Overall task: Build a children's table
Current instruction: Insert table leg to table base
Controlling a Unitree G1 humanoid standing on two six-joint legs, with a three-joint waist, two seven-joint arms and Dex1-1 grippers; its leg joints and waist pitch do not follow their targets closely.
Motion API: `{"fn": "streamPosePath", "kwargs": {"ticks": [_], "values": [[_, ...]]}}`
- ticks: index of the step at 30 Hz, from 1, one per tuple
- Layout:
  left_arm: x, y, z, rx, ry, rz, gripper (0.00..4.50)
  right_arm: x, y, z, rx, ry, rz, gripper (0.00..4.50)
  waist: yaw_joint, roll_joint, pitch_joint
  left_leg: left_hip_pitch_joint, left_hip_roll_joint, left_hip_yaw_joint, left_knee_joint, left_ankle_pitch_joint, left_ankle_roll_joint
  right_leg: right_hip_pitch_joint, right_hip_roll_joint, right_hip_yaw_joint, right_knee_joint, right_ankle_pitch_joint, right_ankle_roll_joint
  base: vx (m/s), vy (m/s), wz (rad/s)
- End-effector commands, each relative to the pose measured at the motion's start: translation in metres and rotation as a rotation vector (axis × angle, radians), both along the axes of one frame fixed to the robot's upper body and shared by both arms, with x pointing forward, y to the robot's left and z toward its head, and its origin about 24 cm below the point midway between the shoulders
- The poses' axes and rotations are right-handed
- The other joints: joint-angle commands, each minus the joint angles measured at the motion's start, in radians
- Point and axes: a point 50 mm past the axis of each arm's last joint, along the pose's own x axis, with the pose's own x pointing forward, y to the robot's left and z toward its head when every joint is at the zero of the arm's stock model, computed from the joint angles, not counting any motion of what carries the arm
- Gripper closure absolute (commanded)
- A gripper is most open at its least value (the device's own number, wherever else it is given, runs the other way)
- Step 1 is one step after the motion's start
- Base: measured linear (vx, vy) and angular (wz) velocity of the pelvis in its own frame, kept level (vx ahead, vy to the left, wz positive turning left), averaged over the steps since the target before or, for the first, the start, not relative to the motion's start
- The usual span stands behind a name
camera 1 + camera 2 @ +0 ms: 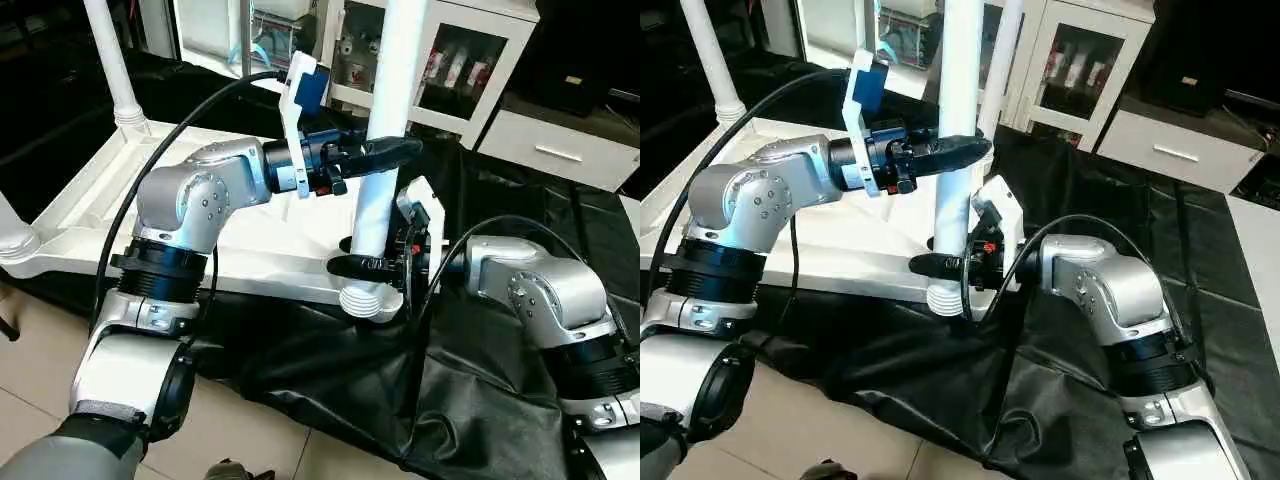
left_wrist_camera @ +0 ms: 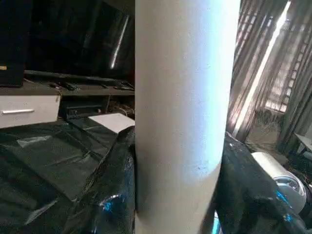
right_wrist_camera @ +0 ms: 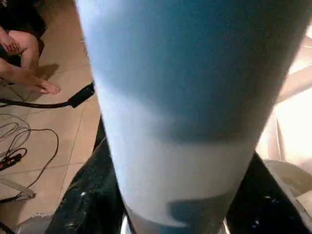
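The children's table lies upside down on the black-draped work table, its white tabletop showing the ribbed underside. A white leg stands upright at the near corner socket. My left gripper is shut on this leg partway up, one black finger across its front. My right gripper clasps the same leg low down, just above the socket, with its fingers against both sides. The leg runs between the left fingers, and the leg is close up in the right wrist view. Three more legs stand in the far and left sockets.
Black cloth hangs over the work table's near edge above a tiled floor. A glass-door cabinet and a white drawer unit stand behind. A person's bare foot and cables lie on the floor.
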Motion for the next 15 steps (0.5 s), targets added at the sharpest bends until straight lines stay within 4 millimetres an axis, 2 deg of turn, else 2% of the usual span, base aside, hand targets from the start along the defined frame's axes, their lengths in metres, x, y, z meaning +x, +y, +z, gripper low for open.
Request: {"fn": "streamPosePath", "kwargs": {"ticks": [1,3,10,14,15], "values": [[-0.006,-0.006,0.007,0.015,-0.035,-0.050,2.72,0.003,-0.003,0.006,-0.004,-0.021,-0.012,2.44,-0.005,0.016,-0.080,0.015,0.022,-0.006,-0.071,-0.149,-0.042,0.059,-0.049,0.043,-0.058,-0.046,-0.223,0.000,0.000,0.00],[-0.006,-0.007,0.006,0.016,-0.036,-0.058,2.72,0.002,-0.003,0.006,-0.001,-0.019,-0.007,2.58,-0.005,0.016,-0.080,0.015,0.022,-0.005,-0.071,-0.150,-0.042,0.059,-0.049,0.043,-0.058,-0.046,-0.225,0.000,0.000,0.00],[-0.009,-0.008,0.004,0.046,-0.053,-0.074,2.73,0.001,-0.003,0.006,0.002,-0.018,0.000,2.61,-0.005,0.015,-0.079,0.015,0.023,-0.006,-0.072,-0.155,-0.042,0.059,-0.051,0.043,-0.059,-0.060,-0.221,0.000,0.000,0.00],[-0.004,-0.004,-0.003,0.070,-0.025,-0.008,2.73,0.002,-0.003,0.007,0.005,-0.034,-0.019,2.61,-0.005,0.016,-0.079,0.014,0.023,-0.006,-0.071,-0.152,-0.045,0.060,-0.050,0.043,-0.059,-0.057,-0.219,0.000,0.000,0.00],[-0.004,-0.003,-0.004,0.075,-0.023,0.000,2.17,0.003,-0.004,0.007,0.007,-0.038,-0.024,2.61,-0.005,0.016,-0.079,0.015,0.023,-0.006,-0.072,-0.152,-0.045,0.059,-0.050,0.043,-0.059,-0.057,-0.219,0.000,0.000,0.00]]}}
